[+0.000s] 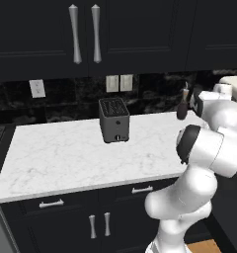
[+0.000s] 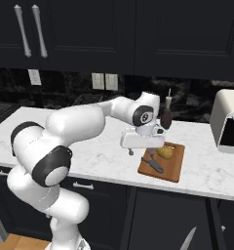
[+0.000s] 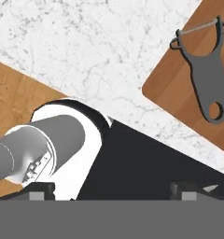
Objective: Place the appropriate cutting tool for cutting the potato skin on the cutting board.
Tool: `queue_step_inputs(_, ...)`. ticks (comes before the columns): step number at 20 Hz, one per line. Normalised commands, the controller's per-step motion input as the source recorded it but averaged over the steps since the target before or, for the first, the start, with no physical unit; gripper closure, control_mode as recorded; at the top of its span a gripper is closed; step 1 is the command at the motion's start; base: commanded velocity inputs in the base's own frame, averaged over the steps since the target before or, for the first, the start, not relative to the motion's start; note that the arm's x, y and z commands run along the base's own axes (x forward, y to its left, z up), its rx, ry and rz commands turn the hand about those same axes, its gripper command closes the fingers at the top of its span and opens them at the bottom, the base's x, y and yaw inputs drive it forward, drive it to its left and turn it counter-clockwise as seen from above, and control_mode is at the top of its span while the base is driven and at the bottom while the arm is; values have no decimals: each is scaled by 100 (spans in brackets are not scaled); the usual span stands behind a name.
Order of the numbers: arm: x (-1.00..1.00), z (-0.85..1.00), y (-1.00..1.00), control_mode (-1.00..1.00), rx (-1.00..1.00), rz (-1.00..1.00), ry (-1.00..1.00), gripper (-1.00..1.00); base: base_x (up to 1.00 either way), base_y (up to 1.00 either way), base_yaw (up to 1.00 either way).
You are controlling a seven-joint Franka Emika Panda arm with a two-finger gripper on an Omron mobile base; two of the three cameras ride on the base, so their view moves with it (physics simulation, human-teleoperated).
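Observation:
A dark grey peeler (image 2: 153, 163) lies flat on the reddish-brown cutting board (image 2: 173, 169), just in front of the small yellow-tan potato (image 2: 164, 153). My gripper (image 2: 132, 152) hangs in front of the marble counter, a short way left of the board's left edge, pointing down. In the hand view the peeler (image 3: 205, 65) rests on the board (image 3: 172, 95) at the upper right. The gripper (image 3: 117, 190) is open, its fingertips (image 3: 41, 190) set wide apart with nothing between them.
A dark grey toaster (image 1: 113, 120) stands mid-counter near the back wall. A dark brown bottle (image 2: 166, 114) stands behind the board. At the counter's right end sits a white appliance (image 2: 228, 126). The counter's front edge and cabinet drop lie below the gripper.

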Motion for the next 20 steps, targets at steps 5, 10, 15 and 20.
queue_step_inputs(5,-72,52,100,-100,-14,0,-11,-100,0,0,0)
queue_step_inputs(10,-36,40,100,-100,-16,0,0,-100,0,0,0)
queue_step_inputs(15,-15,27,100,-100,-5,0,0,-100,0,0,0)
queue_step_inputs(20,0,2,55,-100,0,0,0,-100,0,0,0)
